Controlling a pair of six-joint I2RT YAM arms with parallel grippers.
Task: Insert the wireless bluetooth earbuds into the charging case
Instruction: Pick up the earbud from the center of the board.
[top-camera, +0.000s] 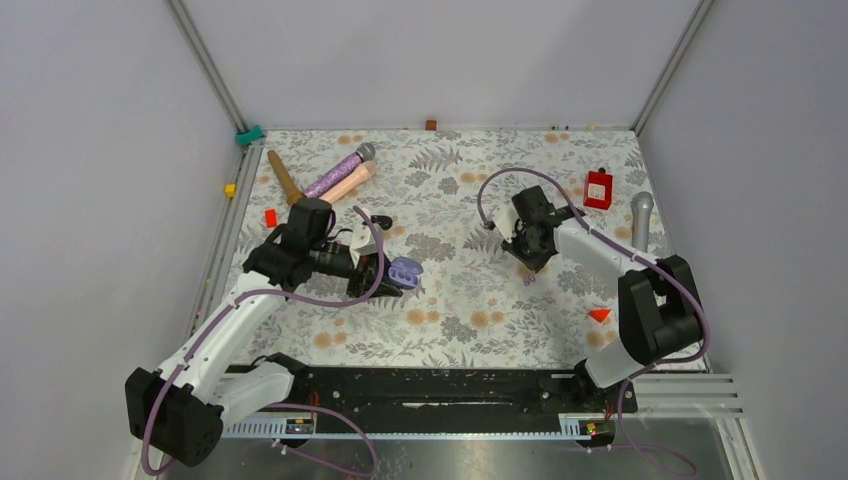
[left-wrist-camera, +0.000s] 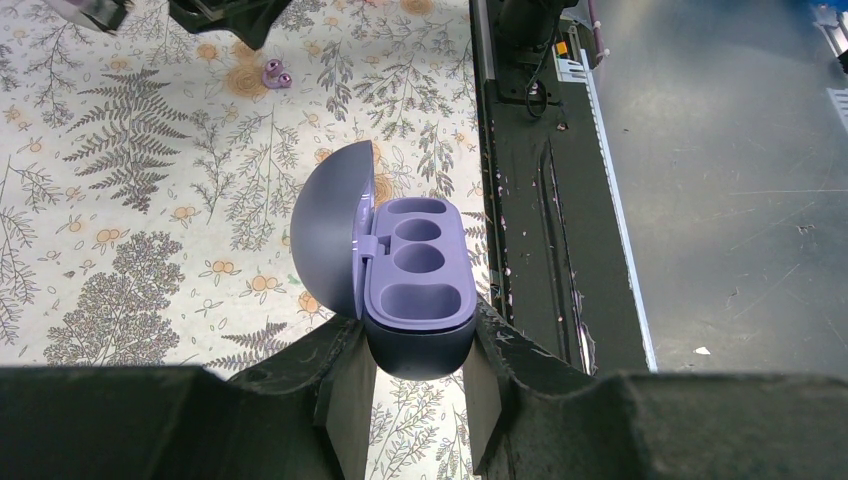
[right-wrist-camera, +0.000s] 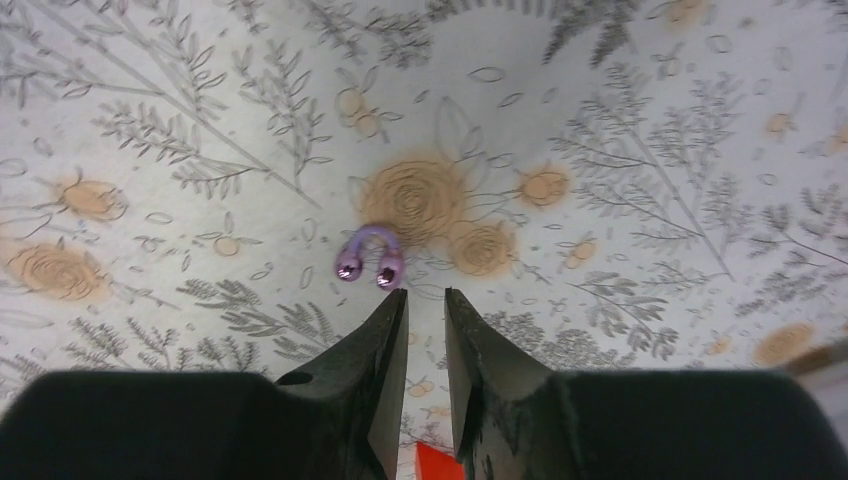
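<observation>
The purple charging case (left-wrist-camera: 418, 262) has its lid open, showing empty wells. My left gripper (left-wrist-camera: 418, 322) is shut on the case's dark lower body and holds it over the floral cloth; it also shows in the top view (top-camera: 404, 270). A single purple clip-on earbud lies on the cloth just beyond and left of my right gripper's (right-wrist-camera: 425, 292) tips. The right jaws stand a narrow gap apart with nothing between them. The earbud also shows in the top view (top-camera: 529, 279) and far off in the left wrist view (left-wrist-camera: 276, 73). No black earbuds are visible.
Three microphones (top-camera: 340, 172) lie at the back left and a silver one (top-camera: 641, 220) at the right. A red box (top-camera: 598, 188) stands at the back right. A red-orange wedge (top-camera: 600, 314) lies near the right arm, and a small red block (top-camera: 270, 217) lies left.
</observation>
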